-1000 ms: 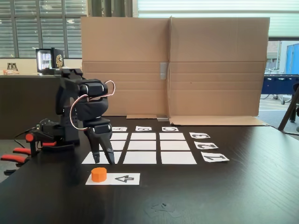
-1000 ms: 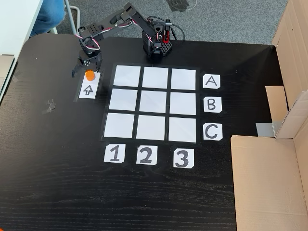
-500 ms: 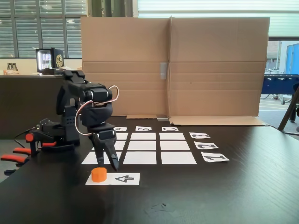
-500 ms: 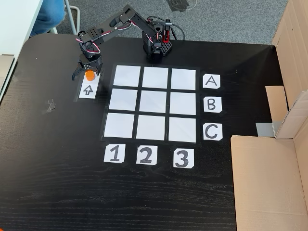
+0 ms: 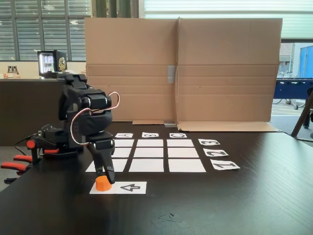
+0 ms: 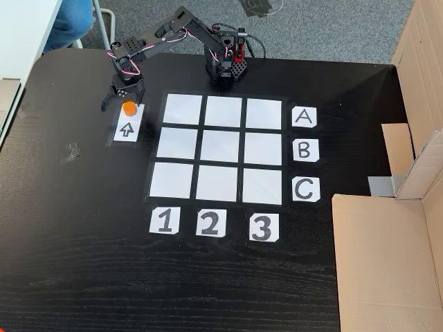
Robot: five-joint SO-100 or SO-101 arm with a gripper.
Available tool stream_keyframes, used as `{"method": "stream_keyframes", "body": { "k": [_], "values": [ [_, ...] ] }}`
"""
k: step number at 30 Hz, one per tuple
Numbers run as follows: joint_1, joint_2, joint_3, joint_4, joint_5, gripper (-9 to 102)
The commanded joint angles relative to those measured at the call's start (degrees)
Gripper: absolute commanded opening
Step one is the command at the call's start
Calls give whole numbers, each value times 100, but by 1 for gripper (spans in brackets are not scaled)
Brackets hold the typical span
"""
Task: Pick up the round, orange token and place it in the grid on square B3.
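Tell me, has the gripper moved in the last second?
Yes. The gripper has dropped toward the token on the arrow strip, away from the grid.

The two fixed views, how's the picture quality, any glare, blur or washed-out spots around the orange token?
In the low fixed view, the bright windows behind the cardboard wall backlight the scene and the black table shows a soft sheen; the token is sharp. In the fixed view from above, lighting is even, the grid is bright white without detail, and the token is small yet clear.
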Motion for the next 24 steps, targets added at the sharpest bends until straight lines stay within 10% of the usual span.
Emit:
{"method": "stream_keyframes", "body": {
  "k": [1, 8, 13, 24],
  "values": [
    [62, 44, -229, -53, 35, 50],
    [35, -35, -352, -62, 26, 50],
    [53, -123, -422, -79, 35, -1],
    [264, -70, -475, -149, -176, -1]
  ]
}}
